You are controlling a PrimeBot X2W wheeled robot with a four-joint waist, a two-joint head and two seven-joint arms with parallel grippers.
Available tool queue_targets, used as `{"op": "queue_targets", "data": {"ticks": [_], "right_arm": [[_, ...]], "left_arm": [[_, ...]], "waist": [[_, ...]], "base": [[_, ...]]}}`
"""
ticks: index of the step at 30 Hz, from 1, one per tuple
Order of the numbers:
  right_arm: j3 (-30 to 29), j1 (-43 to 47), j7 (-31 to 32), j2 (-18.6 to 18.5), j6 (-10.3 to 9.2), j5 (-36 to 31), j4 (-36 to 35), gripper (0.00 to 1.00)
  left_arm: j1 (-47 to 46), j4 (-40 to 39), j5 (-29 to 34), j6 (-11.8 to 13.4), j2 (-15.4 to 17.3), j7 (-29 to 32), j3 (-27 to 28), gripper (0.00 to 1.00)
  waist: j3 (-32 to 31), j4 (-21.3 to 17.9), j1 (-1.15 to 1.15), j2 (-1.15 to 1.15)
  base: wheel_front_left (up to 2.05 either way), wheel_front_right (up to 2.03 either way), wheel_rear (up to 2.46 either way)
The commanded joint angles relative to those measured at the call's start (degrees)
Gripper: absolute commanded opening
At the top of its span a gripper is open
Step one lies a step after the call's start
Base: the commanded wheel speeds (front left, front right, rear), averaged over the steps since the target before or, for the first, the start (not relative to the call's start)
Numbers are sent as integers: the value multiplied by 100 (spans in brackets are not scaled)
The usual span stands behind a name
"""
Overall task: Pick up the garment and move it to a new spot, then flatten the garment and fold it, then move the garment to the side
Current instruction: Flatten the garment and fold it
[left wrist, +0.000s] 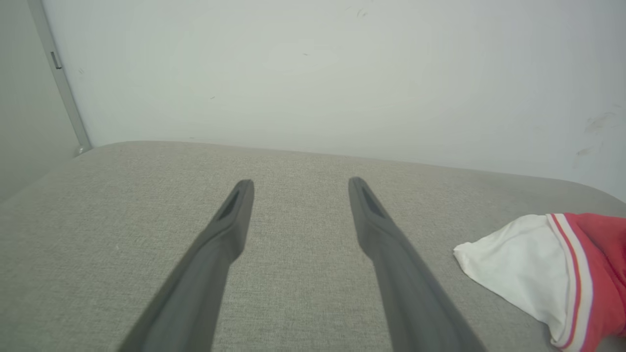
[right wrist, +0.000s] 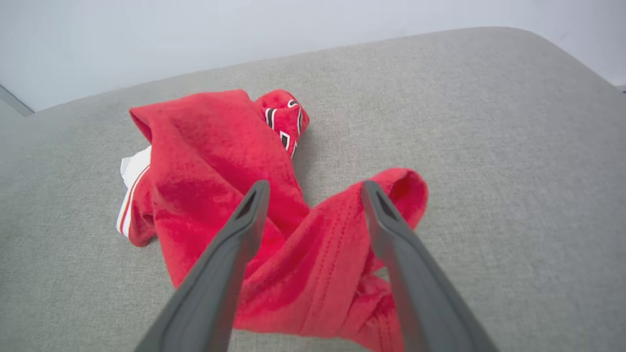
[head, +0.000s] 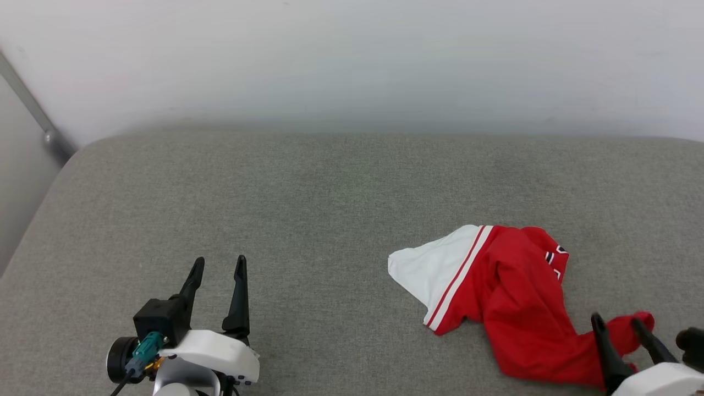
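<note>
The garment (head: 511, 297) lies crumpled on the grey cushion at the lower right of the head view, one white sleeve (head: 434, 269) with red stripes spread to the left. A bit of black lettering (right wrist: 281, 124) peeks out at its far side. My right gripper (head: 616, 324) is open and hovers over the garment's near red hem (right wrist: 332, 254), which shows between its fingers (right wrist: 230, 254). My left gripper (head: 218, 267) is open over bare cushion at the lower left, well apart from the garment (left wrist: 562, 274), nothing between its fingers (left wrist: 220, 244).
The grey fabric cushion (head: 330, 220) spans the scene, with a pale wall (head: 352, 60) behind it. Its rounded left edge (head: 33, 220) drops off beside a metal bar (head: 33, 110). Open cushion lies between the two grippers.
</note>
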Motion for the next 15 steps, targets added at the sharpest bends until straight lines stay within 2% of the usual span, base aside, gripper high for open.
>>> {"op": "queue_targets", "data": {"ticks": [1,8,15], "right_arm": [[49,-131,-136,-36,-2,-63,29,100],[364,-495,-789,-26,-2,-317,53,100],[528,-532,-715,73,-1,-550,-546,100]], "left_arm": [[50,-13,-19,18,24,11,-4,100],[106,-53,-55,53,26,89,-55,100],[-82,-190,-71,30,47,200,-130,100]], "waist": [[-17,2,0,0],[-71,-19,0,0],[135,-205,0,0]], "base": [[0,0,0],[0,0,0],[0,0,0]]}}
